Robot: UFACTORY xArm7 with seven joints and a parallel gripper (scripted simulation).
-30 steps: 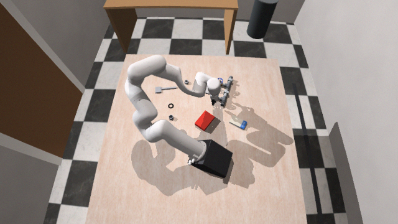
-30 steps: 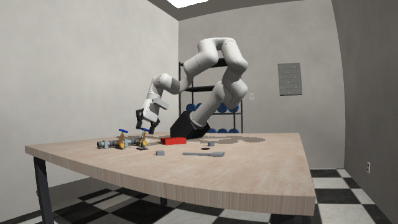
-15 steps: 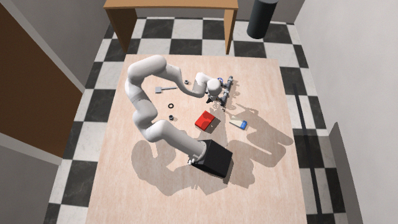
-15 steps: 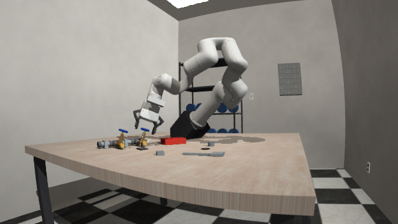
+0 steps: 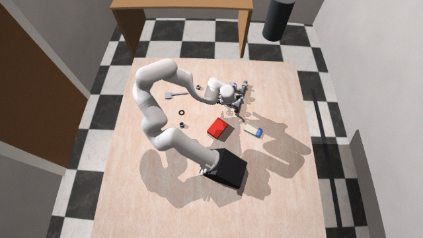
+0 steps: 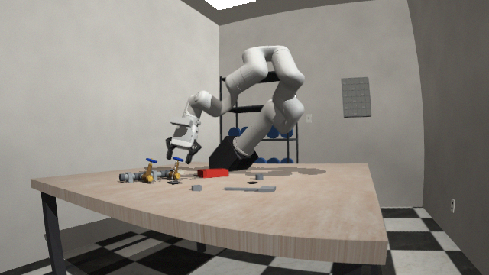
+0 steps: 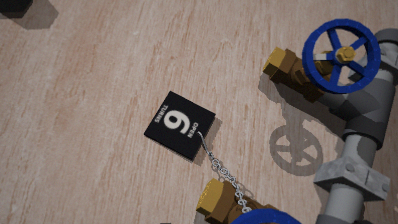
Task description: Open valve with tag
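Note:
Two brass valves with blue handwheels sit on a grey pipe [image 7: 357, 150]. In the wrist view one handwheel [image 7: 342, 55] is at the upper right. The other valve [image 7: 222, 200] is cut off at the bottom edge, and a chain [image 7: 227, 175] runs from it to a black tag [image 7: 180, 125] lying flat on the table. The tag, seen rotated, reads "OPEN 6 TURNS". In the side view my gripper [image 6: 178, 157] is open and empty, hovering just above the tagged valve's handwheel [image 6: 177, 159]. The second valve [image 6: 150, 169] stands to its left. My fingers are out of the wrist view.
A red box [image 5: 218, 128] and a white and blue box [image 5: 253, 130] lie near the valves. A grey tool [image 5: 173, 94] and small nuts [image 5: 181, 112] lie to the left. The arm's black base [image 5: 228, 166] stands toward the front.

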